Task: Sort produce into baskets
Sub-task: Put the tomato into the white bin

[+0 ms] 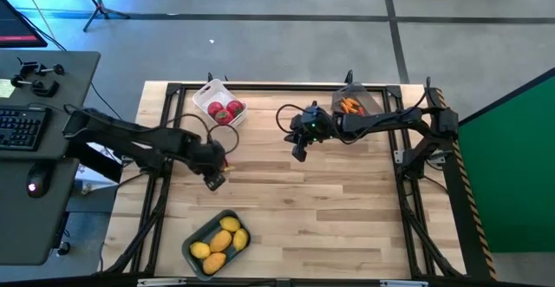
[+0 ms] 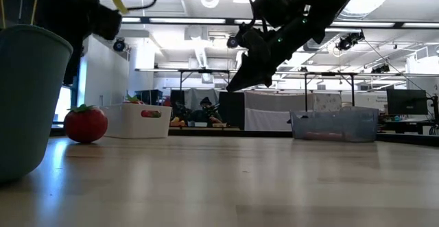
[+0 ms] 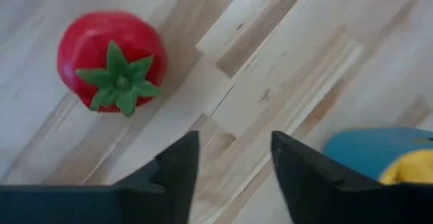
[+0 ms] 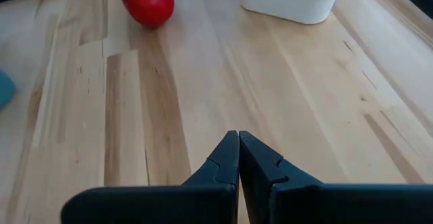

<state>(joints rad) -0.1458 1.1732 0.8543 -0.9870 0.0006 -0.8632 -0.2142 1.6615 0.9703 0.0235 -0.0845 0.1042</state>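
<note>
A red round fruit with a green top point(image 3: 111, 61) lies loose on the wooden table, also visible in the low view point(image 2: 86, 124) and the right wrist view point(image 4: 149, 1). My left gripper point(image 3: 235, 143) hangs open above the table beside it, pointing steeply down with nothing between its fingers point(image 1: 214, 180). My right gripper point(image 4: 238, 139) is shut and empty, held above the table's middle point(image 1: 299, 154). The white basket point(image 1: 211, 91) holds red fruits. The grey-blue basket point(image 1: 192, 238) holds yellow fruits. The dark see-through basket point(image 1: 368, 103) holds orange pieces.
Bare wooden boards point(image 1: 329, 209) lie between the three baskets. A black frame rail point(image 1: 277, 86) runs along the table's far edge. A desk with a keyboard point(image 1: 22, 127) stands off the table's left side, and a green panel point(image 1: 512, 174) off its right.
</note>
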